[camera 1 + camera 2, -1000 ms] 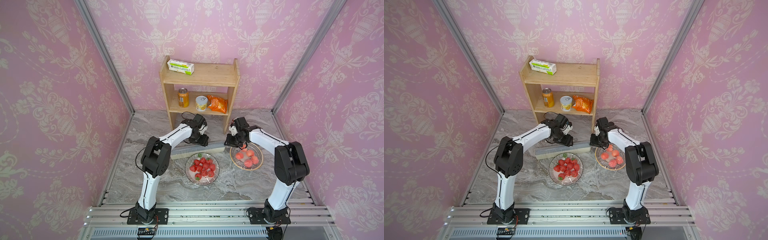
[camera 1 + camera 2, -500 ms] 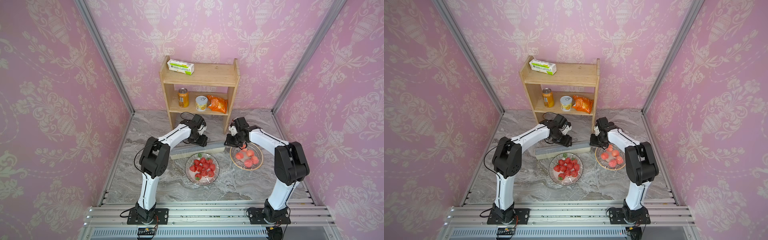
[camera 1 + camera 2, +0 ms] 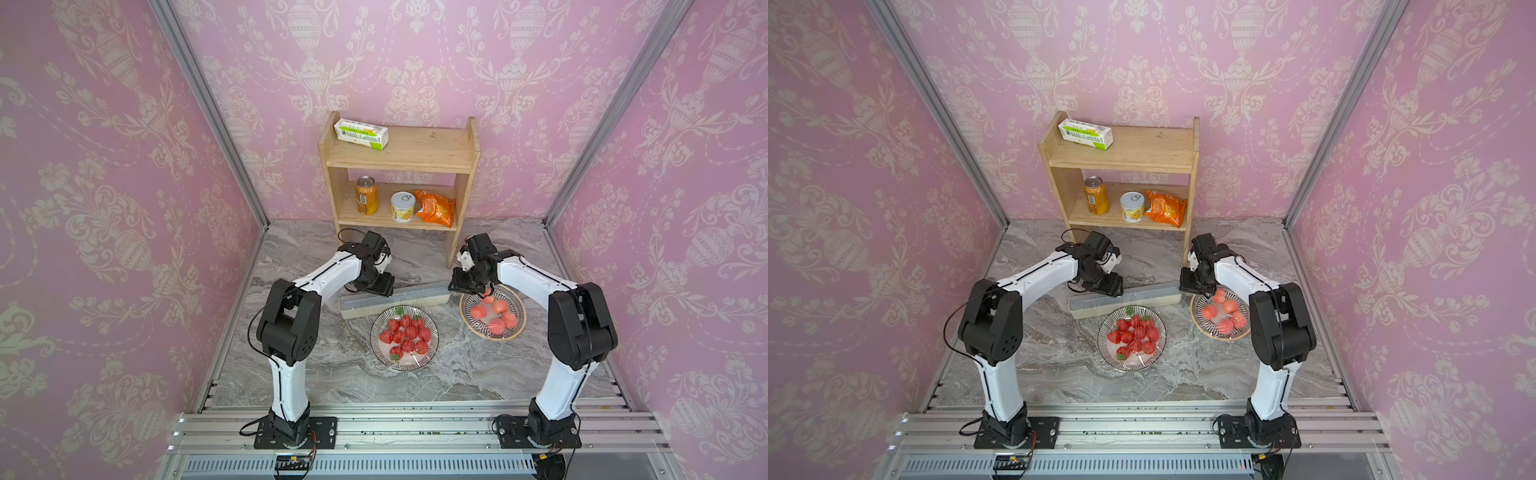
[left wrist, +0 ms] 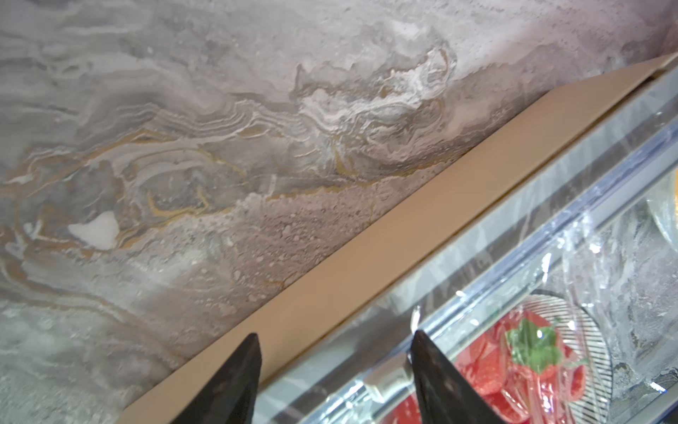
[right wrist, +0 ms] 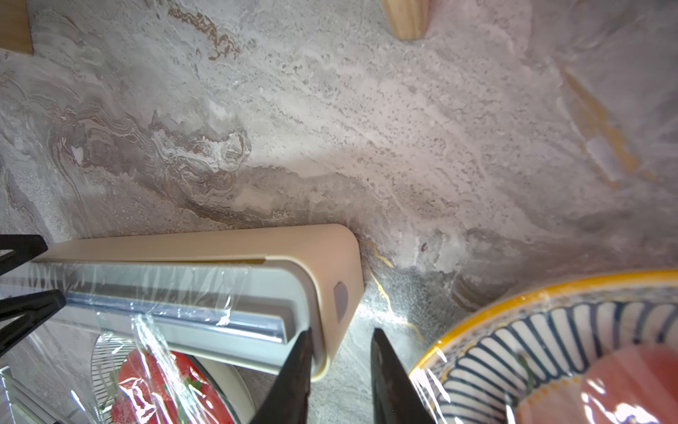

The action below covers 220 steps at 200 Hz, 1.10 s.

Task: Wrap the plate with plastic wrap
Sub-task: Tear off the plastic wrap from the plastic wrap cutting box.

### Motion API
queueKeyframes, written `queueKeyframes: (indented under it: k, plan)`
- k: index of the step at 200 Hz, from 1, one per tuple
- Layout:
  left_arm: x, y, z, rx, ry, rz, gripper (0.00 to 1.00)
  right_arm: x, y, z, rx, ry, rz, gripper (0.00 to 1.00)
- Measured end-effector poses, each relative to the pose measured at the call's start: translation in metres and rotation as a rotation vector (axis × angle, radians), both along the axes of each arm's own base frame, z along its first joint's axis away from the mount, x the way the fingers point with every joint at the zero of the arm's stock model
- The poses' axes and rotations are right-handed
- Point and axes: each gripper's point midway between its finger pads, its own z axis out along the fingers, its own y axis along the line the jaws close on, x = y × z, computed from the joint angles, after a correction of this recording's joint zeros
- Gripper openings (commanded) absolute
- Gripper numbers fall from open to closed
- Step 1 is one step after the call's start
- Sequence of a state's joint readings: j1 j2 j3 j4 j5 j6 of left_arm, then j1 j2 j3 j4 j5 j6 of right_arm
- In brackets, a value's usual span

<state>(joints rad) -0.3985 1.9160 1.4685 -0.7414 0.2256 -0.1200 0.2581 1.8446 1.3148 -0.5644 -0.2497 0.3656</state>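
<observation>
Right wrist: plastic wrap (image 5: 146, 326) looks flimsy, clingy, easily torn; I'd pinch its free edge at the dispenser box (image 5: 220, 244). My left tool (image 4: 334, 334) open; right tool's (image 5: 341, 332) grip unclear.

A wooden shelf (image 3: 428, 151) stands at the far middle of the grey marbled bench (image 3: 332, 374), against the far wall. On its top board, at the left end, a white-and-green carton (image 3: 360, 134) lies on its side. On the lower board, from left to right, stand an orange drink can (image 3: 366, 195), a short tin (image 3: 403, 206) with a yellow label, and a crumpled orange snack bag (image 3: 434, 208). Pink wallpaper (image 3: 104, 166) with pale urn patterns covers the three walls. A ribbed aluminium rail (image 3: 415, 432) runs along the near edge.
</observation>
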Motion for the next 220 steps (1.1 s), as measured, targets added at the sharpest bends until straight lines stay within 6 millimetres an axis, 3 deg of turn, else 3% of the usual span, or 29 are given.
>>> queueKeyframes:
  k: [51,126,152,172,207,220]
  plan:
    - [-0.008,0.040,0.001,0.029,-0.011,0.063,0.66,0.000,0.000,0.000,-0.006,0.007,0.000,0.29]
    - [-0.022,0.116,-0.001,0.105,-0.009,0.221,0.66,0.000,-0.002,0.000,-0.022,0.005,-0.004,0.29]
    - [-0.024,0.120,0.000,0.094,-0.015,0.231,0.66,0.001,-0.002,0.001,-0.024,0.004,-0.004,0.29]
    - [-0.026,0.124,0.003,0.076,-0.021,0.243,0.75,0.001,-0.002,0.001,-0.023,0.004,-0.003,0.29]
    - [-0.029,0.154,0.015,0.079,-0.027,0.329,0.93,0.001,-0.002,0.001,-0.025,0.002,-0.003,0.30]
    - [-0.030,0.155,0.024,0.064,-0.042,0.345,0.95,0.002,-0.001,0.002,-0.017,-0.002,-0.001,0.37]
